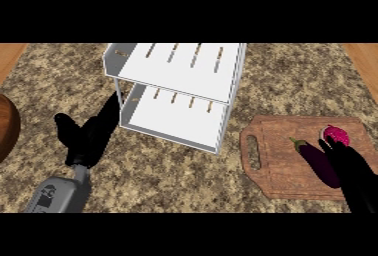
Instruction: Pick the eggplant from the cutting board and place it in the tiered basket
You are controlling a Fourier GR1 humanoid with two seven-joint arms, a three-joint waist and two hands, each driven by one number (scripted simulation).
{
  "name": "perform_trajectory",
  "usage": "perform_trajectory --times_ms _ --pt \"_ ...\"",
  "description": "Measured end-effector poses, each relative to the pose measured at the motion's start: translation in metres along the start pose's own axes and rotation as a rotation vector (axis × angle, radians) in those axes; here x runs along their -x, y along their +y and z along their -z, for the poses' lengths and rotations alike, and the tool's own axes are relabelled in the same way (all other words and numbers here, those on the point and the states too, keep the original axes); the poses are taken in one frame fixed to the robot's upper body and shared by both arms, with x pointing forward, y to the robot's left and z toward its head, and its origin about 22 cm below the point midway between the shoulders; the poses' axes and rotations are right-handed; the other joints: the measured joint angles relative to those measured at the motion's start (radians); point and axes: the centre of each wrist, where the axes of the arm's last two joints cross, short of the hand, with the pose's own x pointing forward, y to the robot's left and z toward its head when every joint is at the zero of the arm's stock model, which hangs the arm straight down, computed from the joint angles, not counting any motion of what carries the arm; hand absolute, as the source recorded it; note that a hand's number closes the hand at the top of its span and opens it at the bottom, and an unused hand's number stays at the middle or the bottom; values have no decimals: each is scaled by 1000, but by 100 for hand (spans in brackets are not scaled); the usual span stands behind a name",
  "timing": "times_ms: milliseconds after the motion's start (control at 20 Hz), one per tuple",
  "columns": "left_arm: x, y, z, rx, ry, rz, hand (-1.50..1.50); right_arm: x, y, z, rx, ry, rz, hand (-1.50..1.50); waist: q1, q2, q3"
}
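From the head view, the eggplant (319, 162) lies on the cutting board (277, 150). The right hand (358, 175) is beside it, fingers straight. The left hand (88, 135) rests open. The eggplant looks smooth and slippery, so grab its fat middle.

My right hand (354, 175) covers the far side of the eggplant (317, 161) and part of a pink object (336, 134) I cannot identify; its forearm is cut off. A brown round object (6, 127) leaves the left edge.
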Motion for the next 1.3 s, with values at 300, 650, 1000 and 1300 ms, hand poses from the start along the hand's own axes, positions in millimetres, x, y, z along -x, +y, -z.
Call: perform_trajectory --times_ms 300,650,1000,1300 --pt "3 0 -2 4 5 -1 0 12 10 5 22 11 10 -150 0 0 0" --pt "2 0 -2 7 8 1 0 24 22 17 31 6 44 -150 1 0 0" --pt "4 -4 -4 -5 2 3 0 37 26 38 24 22 68 -150 2 -1 -3" --pt "1 -5 0 -11 9 8 0 44 32 51 18 27 71 -150 1 -5 -12"
